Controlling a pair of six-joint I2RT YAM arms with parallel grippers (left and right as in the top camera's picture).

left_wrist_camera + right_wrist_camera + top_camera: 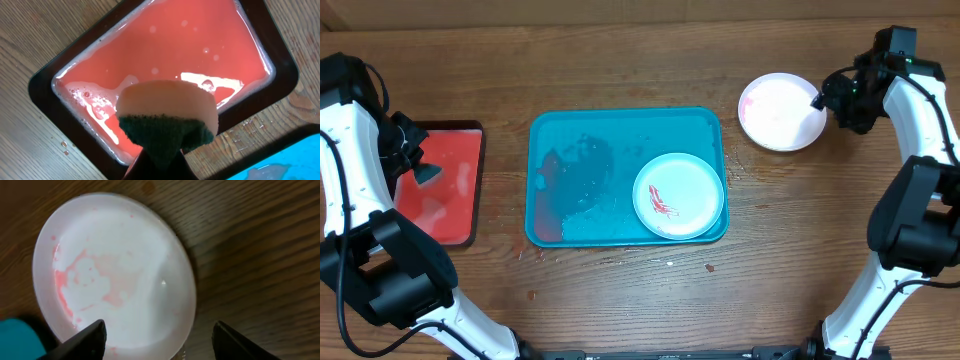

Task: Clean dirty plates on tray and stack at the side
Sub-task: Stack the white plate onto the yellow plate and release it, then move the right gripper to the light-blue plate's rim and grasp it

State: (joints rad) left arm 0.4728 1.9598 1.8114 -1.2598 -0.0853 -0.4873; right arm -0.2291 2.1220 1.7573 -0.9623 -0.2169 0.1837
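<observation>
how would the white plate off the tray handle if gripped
Probably slippery: the white plate carries a wet pink film. Likely stiff and light, given its thin rim. Lying flat on the table, it shouldn't roll.

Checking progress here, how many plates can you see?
2. One red-smeared plate sits on the blue tray; one pink-stained plate lies on the table, far right. Another could hide beneath it.

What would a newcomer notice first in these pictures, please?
The teal tray mid-table, with a sauce-smeared plate in its near right corner. Far right, a pink-streaked white plate lies by the open right gripper; the left gripper holds a sponge over a red tray.
</observation>
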